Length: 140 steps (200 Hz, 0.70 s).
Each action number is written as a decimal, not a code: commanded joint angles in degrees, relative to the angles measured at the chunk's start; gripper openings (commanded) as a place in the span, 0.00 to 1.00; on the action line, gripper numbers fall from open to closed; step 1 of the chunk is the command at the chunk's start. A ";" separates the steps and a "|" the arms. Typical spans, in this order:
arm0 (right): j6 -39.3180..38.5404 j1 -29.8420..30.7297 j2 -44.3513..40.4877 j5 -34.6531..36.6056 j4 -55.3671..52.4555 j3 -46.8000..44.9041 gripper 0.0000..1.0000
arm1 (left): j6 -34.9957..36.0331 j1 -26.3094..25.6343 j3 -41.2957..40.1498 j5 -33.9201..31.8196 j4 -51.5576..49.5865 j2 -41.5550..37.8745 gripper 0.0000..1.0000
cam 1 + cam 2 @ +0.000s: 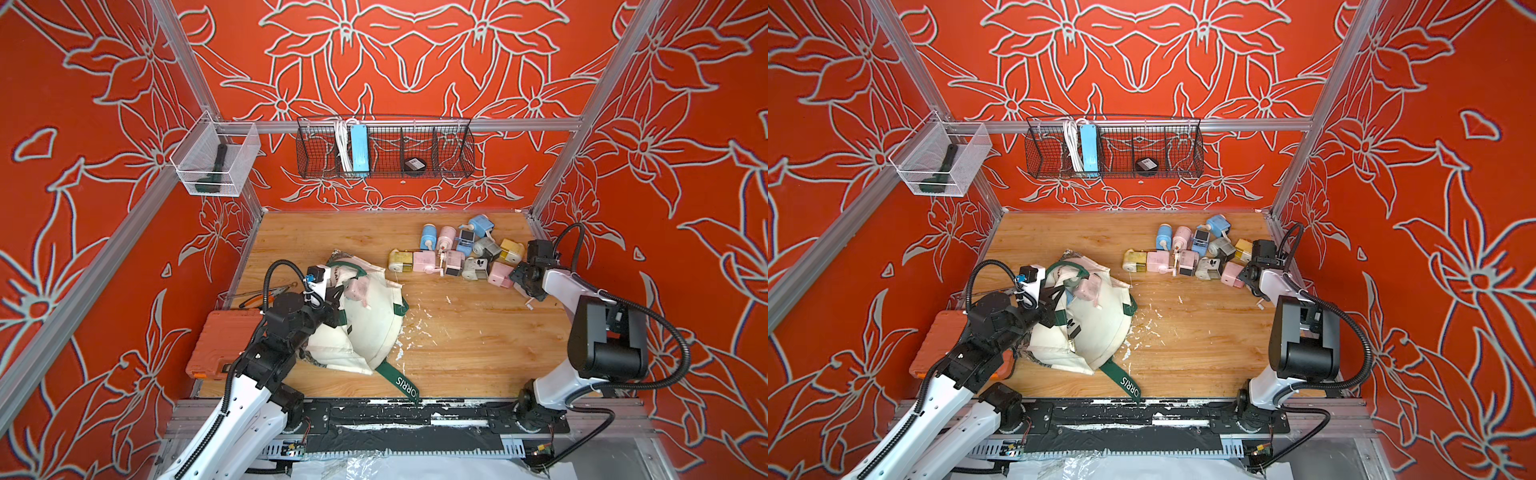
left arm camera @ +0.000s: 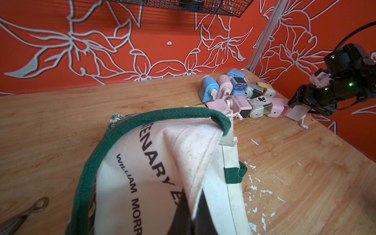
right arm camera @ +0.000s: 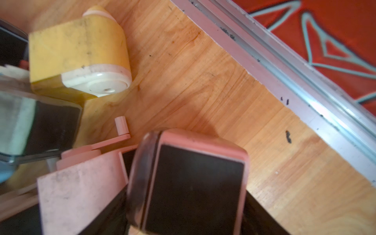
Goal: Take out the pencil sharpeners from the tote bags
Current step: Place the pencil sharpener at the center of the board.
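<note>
At 8 o'clock the floppy tote bag (image 1: pixel 365 332) is pinched by the left gripper (image 1: pixel 334 309), with a pink sharpener (image 1: pixel 355 291) seen in its mouth. It looks like light, slick plastic, probably best taken across the flat sides, not the crank (image 3: pixel 121 127). At 3 o'clock a second sharpener (image 3: pixel 193 183) is flanked by the right gripper (image 2: pixel 303 105); gripped or freed can't be told.

Scuffed wooden worktop (image 1: pixel 457 353) bearing a slumped cream tote bag (image 1: pixel 370 328), a huddle of pastel pencil sharpeners (image 1: pixel 457 253), an orange case (image 1: pixel 216 345) and white flecks (image 1: pixel 415 328).
</note>
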 commanded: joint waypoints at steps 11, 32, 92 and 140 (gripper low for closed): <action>0.07 1.30 -3.69 0.53 -2.48 1.51 0.83 | -0.25 -0.60 0.15 1.82 1.70 -0.78 0.00; 0.01 1.82 -6.43 1.23 -4.03 1.56 0.83 | -0.23 -0.55 0.15 1.81 1.70 -0.65 0.00; -4.48 18.57 -21.26 -8.25 3.73 -2.83 0.77 | -0.16 -0.60 0.16 1.34 1.55 -0.87 0.00; -8.04 38.48 -21.96 -24.82 11.88 -4.79 0.72 | 0.01 -0.60 0.17 1.04 1.61 -0.93 0.00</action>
